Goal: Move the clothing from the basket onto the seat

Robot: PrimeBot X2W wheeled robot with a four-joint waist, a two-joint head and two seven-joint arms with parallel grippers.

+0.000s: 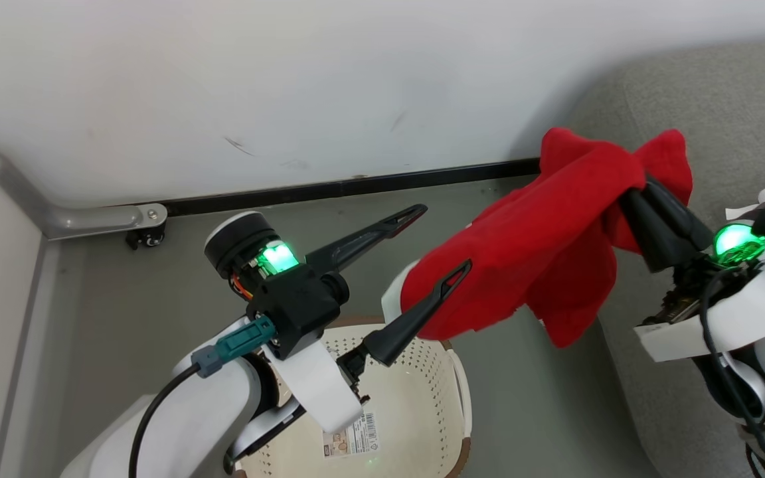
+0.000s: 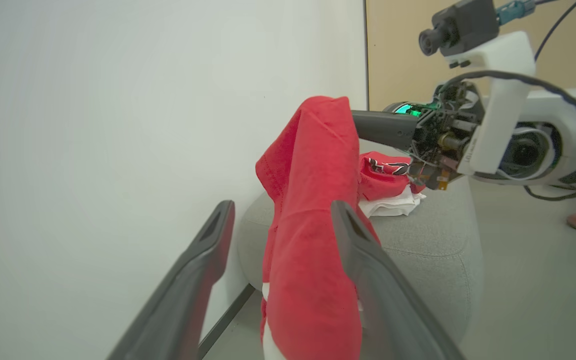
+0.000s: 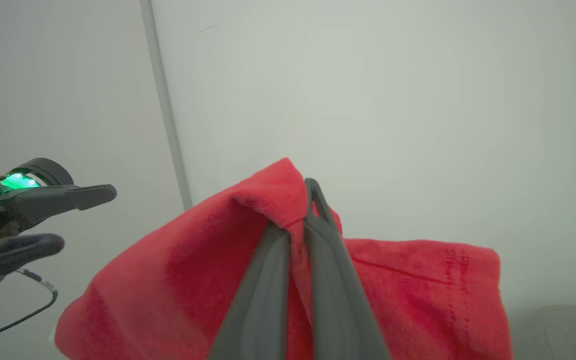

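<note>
Nearest the robot, the basket stands on the grey floor, a paper label lying on its perforated bottom. Above its far rim hangs the left gripper, fingers spread wide and gripping nothing. In the left wrist view the lower end of a red garment drops between those two fingers without being pinched; whether it brushes one of them I cannot tell. That garment is held in the air over the floor between the basket and the seat, beside the seat's rounded end. The right gripper holds it by its upper folds, its fingers pressed together on the cloth. Further on, another red garment with black lettering lies on a bit of white fabric, on top of the seat and back from that rounded end. Behind everything is the pale wall, a dark strip along its foot.
</note>
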